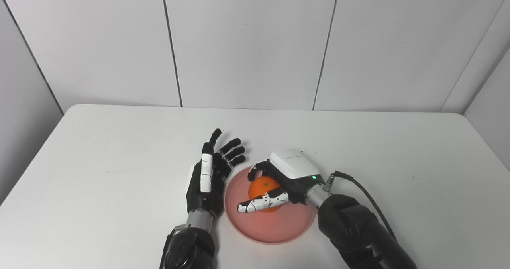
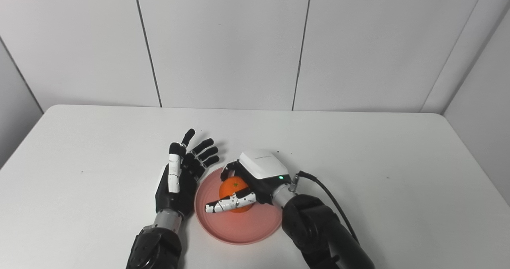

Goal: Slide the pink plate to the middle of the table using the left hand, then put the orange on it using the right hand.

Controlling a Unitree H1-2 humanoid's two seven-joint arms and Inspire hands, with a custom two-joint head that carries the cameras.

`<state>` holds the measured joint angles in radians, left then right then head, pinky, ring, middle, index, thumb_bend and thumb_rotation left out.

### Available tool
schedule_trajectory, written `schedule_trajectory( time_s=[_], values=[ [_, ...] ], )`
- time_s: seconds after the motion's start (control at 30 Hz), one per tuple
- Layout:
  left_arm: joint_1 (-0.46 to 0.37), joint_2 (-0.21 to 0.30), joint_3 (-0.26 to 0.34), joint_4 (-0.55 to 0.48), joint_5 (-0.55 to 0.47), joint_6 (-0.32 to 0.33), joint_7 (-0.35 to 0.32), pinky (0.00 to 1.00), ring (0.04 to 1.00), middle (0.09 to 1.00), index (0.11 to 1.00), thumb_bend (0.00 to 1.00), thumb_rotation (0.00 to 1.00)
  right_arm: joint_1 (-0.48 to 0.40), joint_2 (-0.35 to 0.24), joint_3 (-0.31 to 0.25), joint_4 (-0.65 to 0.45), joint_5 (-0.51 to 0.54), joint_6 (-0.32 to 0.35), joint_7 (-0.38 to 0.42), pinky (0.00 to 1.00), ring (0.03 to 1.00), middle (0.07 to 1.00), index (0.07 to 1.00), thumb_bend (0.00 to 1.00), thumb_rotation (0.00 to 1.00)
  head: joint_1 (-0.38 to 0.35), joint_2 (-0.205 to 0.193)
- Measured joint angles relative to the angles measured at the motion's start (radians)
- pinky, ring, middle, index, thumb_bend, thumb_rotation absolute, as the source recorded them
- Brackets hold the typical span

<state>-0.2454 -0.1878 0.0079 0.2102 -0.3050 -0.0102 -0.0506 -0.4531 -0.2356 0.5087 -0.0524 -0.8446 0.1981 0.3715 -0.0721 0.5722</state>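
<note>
Left eye view shows a big white tabletop [image 1: 119, 149] with grey wall panels behind it; the tabletop is the biggest thing here, and everything else sits near its front middle.

Next in size is the pink plate [image 1: 279, 227]; it lies flat on the tabletop, about in the middle from side to side but close to the front edge — so I think the sliding part of the job is done.

Then come the two arms, rising from the bottom edge. The right robot hand [image 1: 275, 181] reaches over the plate from the right side; its fingers curl around the orange from above and its thumb crosses in front, so it is gripping the orange. It holds on this way so the round fruit cannot roll off before it is set down.

The left robot hand [image 1: 211, 173] rests just beside the plate's left rim; its fingers are spread apart and point away toward the wall, and it holds nothing. I think it waits there because its own part is over, and staying by the rim keeps it out of the other hand's way.

The smallest thing is the orange [image 1: 263, 186]; it is over the middle of the plate, low down — I cannot tell if it touches the plate yet. The job looks nearly done; only letting go is left.
</note>
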Motion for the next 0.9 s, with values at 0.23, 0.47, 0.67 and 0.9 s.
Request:
schedule_trajectory(
  time_s=[0.23,0.47,0.67,0.9],
  values=[
    [-0.001,0.000,0.004,0.001,-0.003,0.000,0.001,0.72,0.663,0.624,0.913,0.94,0.79,0.033,-0.002,0.003,-0.045,-0.039,-0.070,-0.075,0.44,0.525,0.605,0.633,0.92,0.85,-0.002,0.000],
    [-0.001,0.000,0.004,0.001,-0.004,0.000,0.001,0.77,0.674,0.626,0.919,0.93,0.80,0.045,-0.008,-0.009,-0.067,-0.059,-0.084,-0.079,0.53,0.611,0.675,0.689,0.94,0.87,-0.002,0.000],
    [-0.003,0.000,0.003,0.002,-0.004,0.000,0.001,0.74,0.677,0.649,0.916,0.94,0.80,0.057,-0.007,-0.030,-0.091,-0.068,-0.086,-0.102,0.65,0.702,0.742,0.723,0.97,0.90,-0.003,0.000],
    [-0.003,0.000,0.002,0.001,-0.023,0.001,0.000,0.71,0.698,0.710,0.927,0.91,0.81,0.081,0.008,-0.083,-0.107,-0.043,-0.088,-0.154,0.66,0.733,0.776,0.759,0.97,0.95,-0.003,-0.002]
  ],
)
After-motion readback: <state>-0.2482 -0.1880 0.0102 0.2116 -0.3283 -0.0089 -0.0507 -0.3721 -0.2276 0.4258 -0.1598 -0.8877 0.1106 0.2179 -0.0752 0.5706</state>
